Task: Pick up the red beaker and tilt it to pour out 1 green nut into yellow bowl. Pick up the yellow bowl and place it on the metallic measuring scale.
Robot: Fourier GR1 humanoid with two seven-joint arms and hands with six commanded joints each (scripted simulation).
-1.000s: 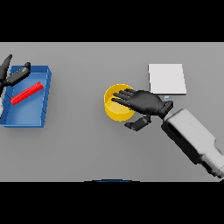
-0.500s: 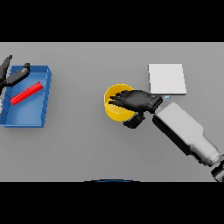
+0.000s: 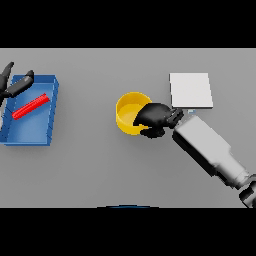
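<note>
The yellow bowl (image 3: 128,112) stands on the grey table at the middle. My right hand (image 3: 156,118) is at its right rim with fingers and thumb curled round the rim. The metallic measuring scale (image 3: 190,90), a flat pale square, lies just to the right and behind the bowl. The red beaker (image 3: 31,107) lies on its side inside a blue tray (image 3: 30,134) at the far left. My left hand (image 3: 14,85) hovers open over the tray's back left corner. No green nut shows; the bowl's inside is partly hidden by my hand.
The right forearm (image 3: 210,152) runs from the bowl toward the lower right corner, just in front of the scale. Bare grey table lies between the tray and the bowl.
My right hand's fingers, spread over the bowl before, have curled and closed on its right rim. The bowl has shifted slightly to the left and back; the left hand and the beaker have stayed in place.
</note>
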